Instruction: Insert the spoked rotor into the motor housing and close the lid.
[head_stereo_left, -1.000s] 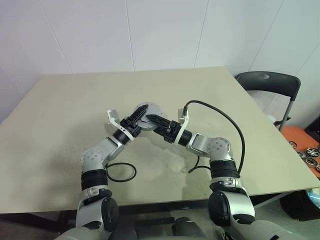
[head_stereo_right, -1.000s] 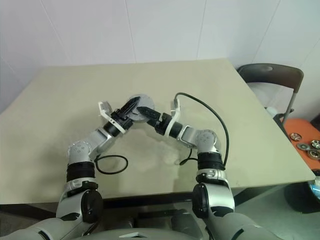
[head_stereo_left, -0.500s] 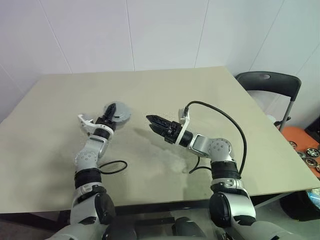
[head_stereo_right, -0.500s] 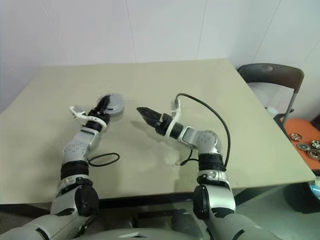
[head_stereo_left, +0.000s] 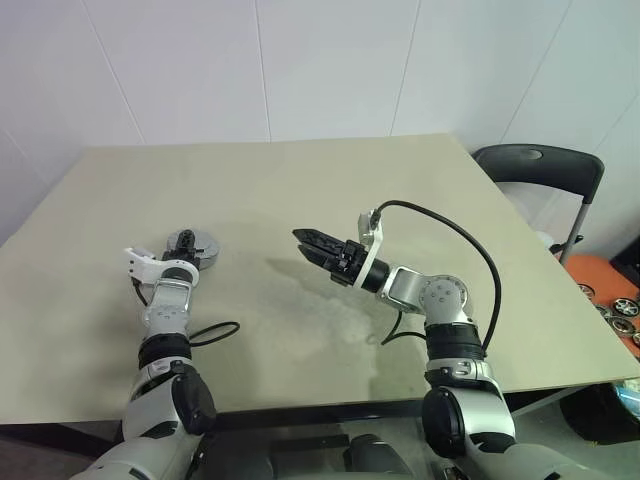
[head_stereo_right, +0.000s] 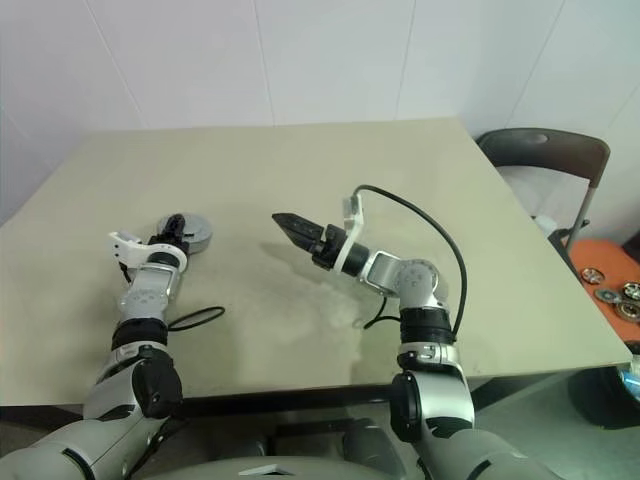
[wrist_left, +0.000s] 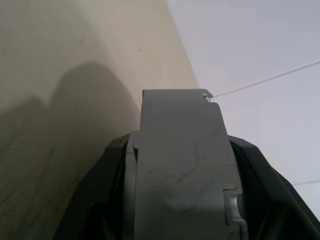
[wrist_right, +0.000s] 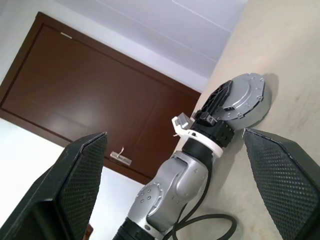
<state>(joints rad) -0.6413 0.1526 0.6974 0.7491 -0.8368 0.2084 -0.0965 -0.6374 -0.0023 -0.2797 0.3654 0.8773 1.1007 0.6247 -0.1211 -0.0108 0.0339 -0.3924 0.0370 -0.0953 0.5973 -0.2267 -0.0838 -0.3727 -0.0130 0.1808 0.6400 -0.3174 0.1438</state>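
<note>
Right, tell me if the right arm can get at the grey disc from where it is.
Probably yes: bare table lies between the open right tool and the lid. But the left tool is clamped on it.

Lid (wrist_right: 243, 98) grey matt metal (finely ribbed rim); table (head_stereo_left: 330, 180) smooth matt beige.

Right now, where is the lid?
The lid is at the table's left side, gripped on edge by the left gripper, apart from the right gripper.
</note>
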